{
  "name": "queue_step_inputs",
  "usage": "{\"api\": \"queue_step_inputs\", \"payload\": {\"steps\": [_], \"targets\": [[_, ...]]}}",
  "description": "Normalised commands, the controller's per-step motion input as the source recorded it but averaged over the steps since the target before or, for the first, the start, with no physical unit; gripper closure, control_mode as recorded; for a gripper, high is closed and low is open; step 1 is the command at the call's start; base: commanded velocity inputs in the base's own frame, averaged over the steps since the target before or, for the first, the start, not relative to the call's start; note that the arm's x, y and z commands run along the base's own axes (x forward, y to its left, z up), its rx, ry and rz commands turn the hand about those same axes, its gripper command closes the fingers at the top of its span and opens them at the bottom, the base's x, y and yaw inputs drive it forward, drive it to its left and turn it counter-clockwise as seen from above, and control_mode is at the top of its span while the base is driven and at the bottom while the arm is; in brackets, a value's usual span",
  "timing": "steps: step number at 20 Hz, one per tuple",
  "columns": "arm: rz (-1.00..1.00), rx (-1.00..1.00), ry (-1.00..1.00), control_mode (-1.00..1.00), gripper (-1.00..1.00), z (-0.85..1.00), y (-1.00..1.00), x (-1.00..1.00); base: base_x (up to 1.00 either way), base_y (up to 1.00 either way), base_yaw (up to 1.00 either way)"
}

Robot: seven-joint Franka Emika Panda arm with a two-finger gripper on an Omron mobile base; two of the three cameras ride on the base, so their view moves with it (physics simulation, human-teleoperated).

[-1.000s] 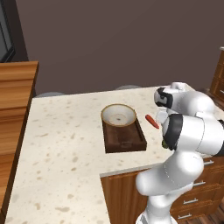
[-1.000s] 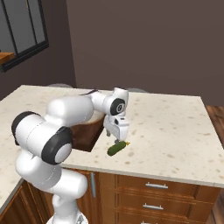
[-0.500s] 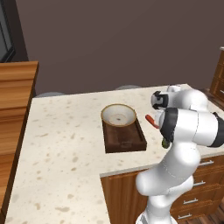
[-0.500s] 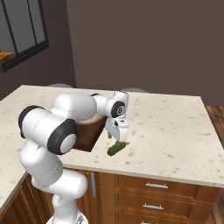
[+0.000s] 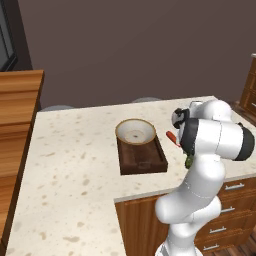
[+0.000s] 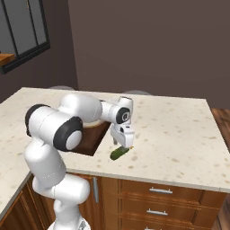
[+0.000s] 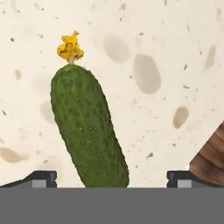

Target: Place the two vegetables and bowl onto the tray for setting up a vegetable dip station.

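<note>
A dark-green cucumber with a yellow flower tip lies on the speckled counter, close to the front edge. My gripper hangs just above it, open, with one fingertip on each side and nothing gripped. The dark-brown tray lies to the cucumber's left, and its corner shows in the hand view. The off-white bowl with a tan rim sits on the tray's far end. The slim red chilli lies on the counter right of the tray, partly behind my arm.
The counter's front edge runs just in front of the cucumber, with wooden drawers below. A raised wooden surface borders the counter on the far left. My arm's elbow hides part of the tray in the right base view.
The gripper has sunk slightly toward the cucumber and stayed open. The arm's elbow has swung forward. Cucumber, chilli, bowl and tray have not moved.
</note>
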Motion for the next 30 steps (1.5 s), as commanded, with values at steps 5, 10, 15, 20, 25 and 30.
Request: {"api": "queue_step_inputs", "payload": {"steps": [5, 10, 15, 20, 25, 30], "targets": [[0.00, 0.00, 0.08, -1.00, -1.00, -0.23, -0.01, 0.02, 0.00, 0.00, 0.00], [0.01, 0.00, 0.09, -1.00, -1.00, -0.27, 0.00, 0.10, 0.00, 0.00, 0.00], [0.03, 0.00, 0.01, -1.00, -1.00, -0.21, -0.01, 0.14, 0.00, 0.00, 0.00], [0.05, 0.02, 0.00, -1.00, 1.00, -0.20, -0.03, 0.06, 0.00, 0.00, 0.00], [0.01, 0.07, 0.00, -1.00, 1.00, -0.23, -0.02, -0.01, 0.00, 0.00, 0.00], [0.00, 0.07, 0.00, -1.00, 1.00, -0.23, -0.09, -0.07, 0.00, 0.00, 0.00]]}}
